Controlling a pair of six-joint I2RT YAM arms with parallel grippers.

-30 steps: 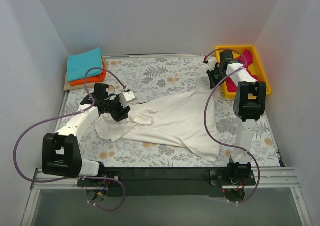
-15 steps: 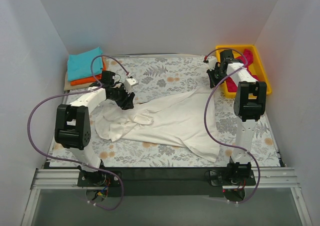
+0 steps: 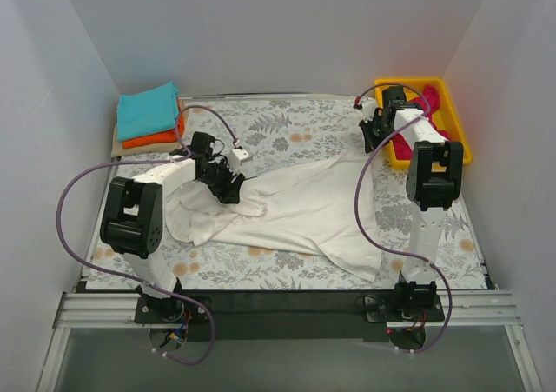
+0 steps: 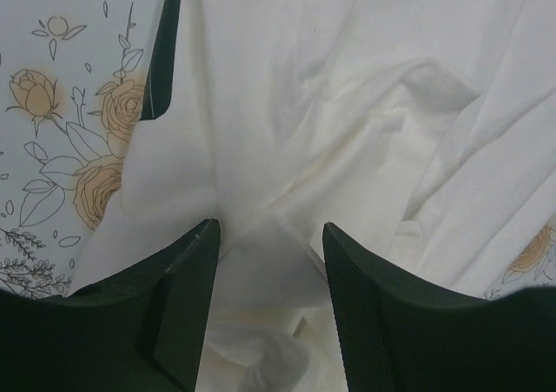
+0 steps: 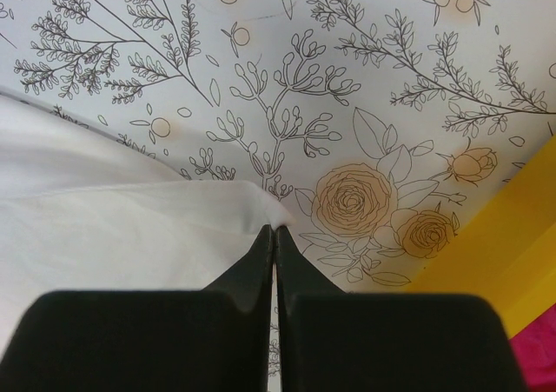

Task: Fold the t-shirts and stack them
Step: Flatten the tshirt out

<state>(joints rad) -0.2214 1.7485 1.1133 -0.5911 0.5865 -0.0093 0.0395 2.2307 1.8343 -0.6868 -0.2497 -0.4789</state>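
The cream-white t-shirt (image 3: 300, 208) lies crumpled across the middle of the table. My left gripper (image 3: 228, 186) is open over its left part; in the left wrist view the jaws (image 4: 269, 231) stand apart with cream cloth (image 4: 347, 122) bunched between and under them. My right gripper (image 3: 372, 140) is shut on the shirt's far right corner (image 5: 261, 214), which is pulled toward the bin. The teal t-shirt (image 3: 148, 109) lies folded on the folded orange t-shirt (image 3: 161, 136) at the back left. The magenta-pink t-shirt (image 3: 432, 103) lies in the yellow bin (image 3: 456, 131).
The floral grey table cloth (image 3: 287, 127) covers the table. The yellow bin's wall (image 5: 508, 253) is close to the right of my right gripper. White walls close in the left, back and right. Purple cables loop beside both arms.
My left arm has swung back and to the right, and its gripper has moved right over the shirt's left part. The cloth there has shifted a little. The right arm has not moved.
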